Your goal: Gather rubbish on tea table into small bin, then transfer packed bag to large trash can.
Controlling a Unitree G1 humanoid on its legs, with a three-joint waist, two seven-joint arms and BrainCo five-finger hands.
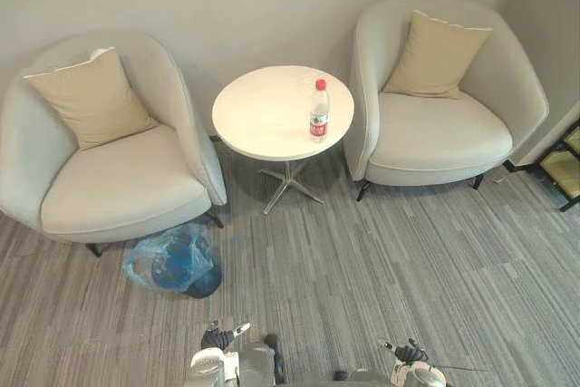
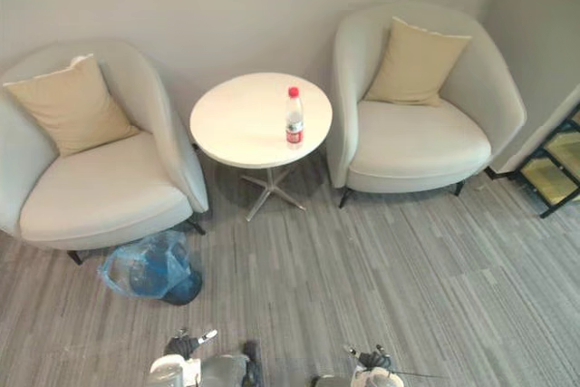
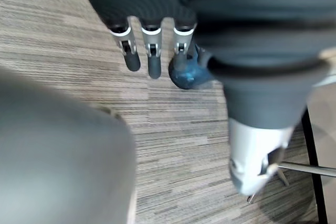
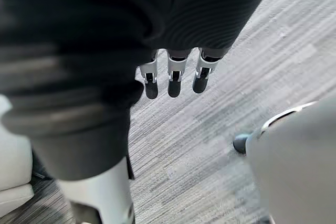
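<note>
On the counter (image 1: 263, 124), toward its right edge, stands one bottle (image 1: 319, 111): clear plastic, red cap, red label, upright, with nothing else beside it. How full it is cannot be told. It is judged light and stiff enough to hold. The thin wall may dent under pressure, and the smooth round body may slip or topple if nudged. It is best taken round the middle at the label, fingers on one side and thumb opposite.

The bin (image 1: 205, 282) sits on the floor at the front of the left chair (image 1: 118, 178), lined with a blue bag (image 1: 161, 258) that spreads loosely around it. The bag is soft, thin film, likely to tear if dragged, so it should be gathered at the mouth.

The left hand (image 1: 218, 339) and right hand (image 1: 410, 352) hang low over the floor, well apart from the counter, fingers straight, holding nothing.

Count: bottle one, bin one, bag one, counter one, chairs (image 1: 435, 138) two, cushions (image 1: 437, 53) two.
</note>
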